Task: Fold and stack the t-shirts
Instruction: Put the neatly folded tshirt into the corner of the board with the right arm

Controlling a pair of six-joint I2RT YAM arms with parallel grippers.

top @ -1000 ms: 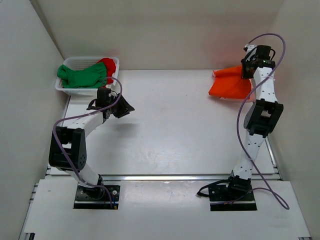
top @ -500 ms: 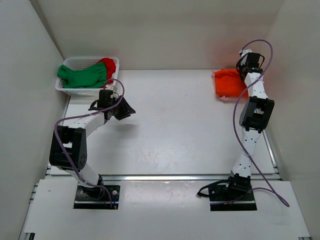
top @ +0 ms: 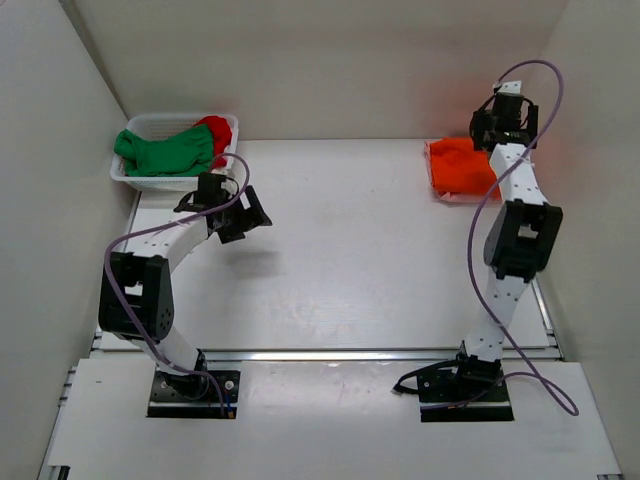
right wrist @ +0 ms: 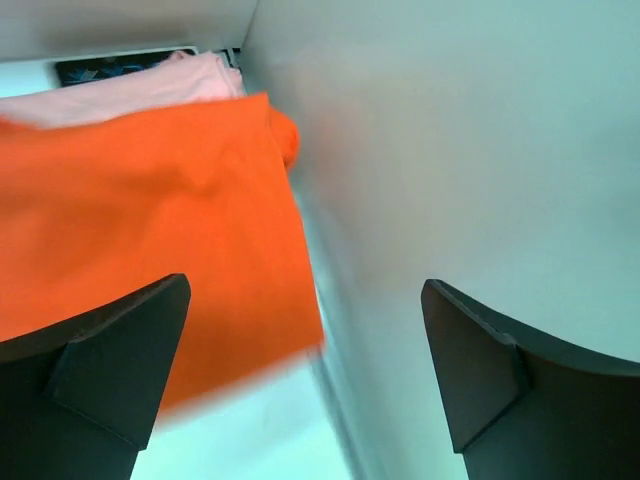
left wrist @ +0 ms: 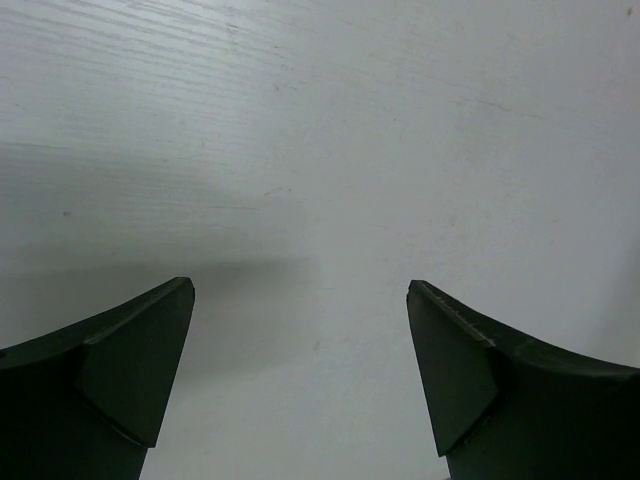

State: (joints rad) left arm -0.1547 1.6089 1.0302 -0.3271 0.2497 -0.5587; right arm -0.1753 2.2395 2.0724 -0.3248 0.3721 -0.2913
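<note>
Right gripper just released, jaws spread; orange shirt now sits on pink shirt. Left gripper spread too, empty. Green shirt and red shirt in basket are next, I'd say.

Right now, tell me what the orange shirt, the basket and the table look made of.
Orange shirt: soft matte cloth, likely cotton knit; it folds and drapes. Basket: likely white plastic, by its thin slotted wall. Table: hard matte white board; faint grain lines suggest painted or laminated wood.
</note>
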